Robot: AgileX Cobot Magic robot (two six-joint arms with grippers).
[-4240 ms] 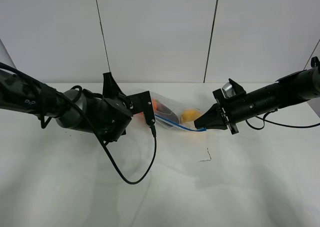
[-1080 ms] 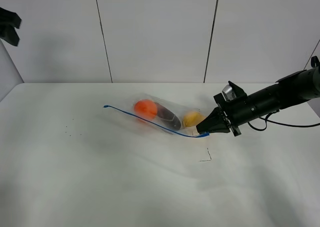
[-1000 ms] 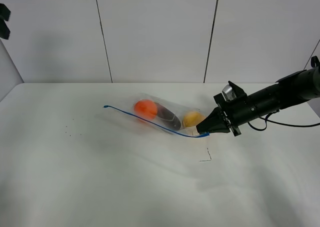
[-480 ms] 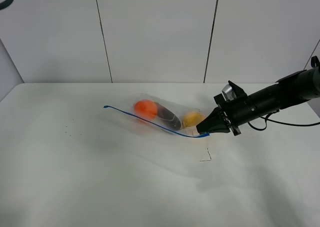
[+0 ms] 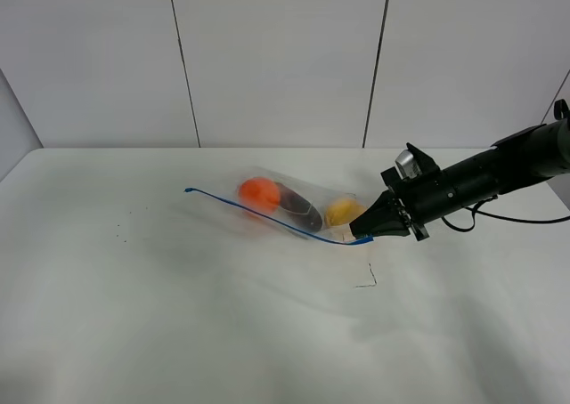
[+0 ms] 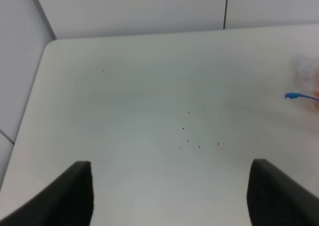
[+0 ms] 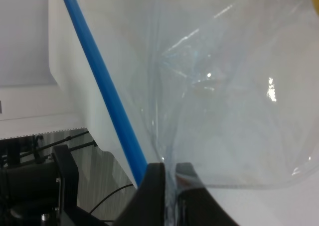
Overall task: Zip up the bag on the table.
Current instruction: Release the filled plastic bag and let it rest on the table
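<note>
The clear bag [image 5: 289, 205] lies on the white table [image 5: 178, 315], with an orange fruit [image 5: 259, 193], a dark purple one [image 5: 301, 210] and a yellow one [image 5: 341, 211] inside. Its blue zipper strip [image 5: 267, 215] runs along the near edge from the far left tip to my right gripper [image 5: 362, 234]. That gripper is shut on the bag's right end, pinching the plastic [image 7: 209, 111] beside the strip [image 7: 102, 91]. My left gripper [image 6: 169, 196] is open and empty, high over the table's left part, out of the exterior view. Only the strip's tip [image 6: 298, 96] shows in the left wrist view.
A small dark angled mark [image 5: 366, 279] lies on the table in front of the right gripper. Tiny dark specks [image 5: 123, 235] dot the left side. The table's rounded left corner [image 6: 47, 44] meets a grey panelled wall [image 5: 276, 57].
The left arm, last glimpsed at the exterior view's top left corner, has left that view. Bag and right gripper have stayed still.
</note>
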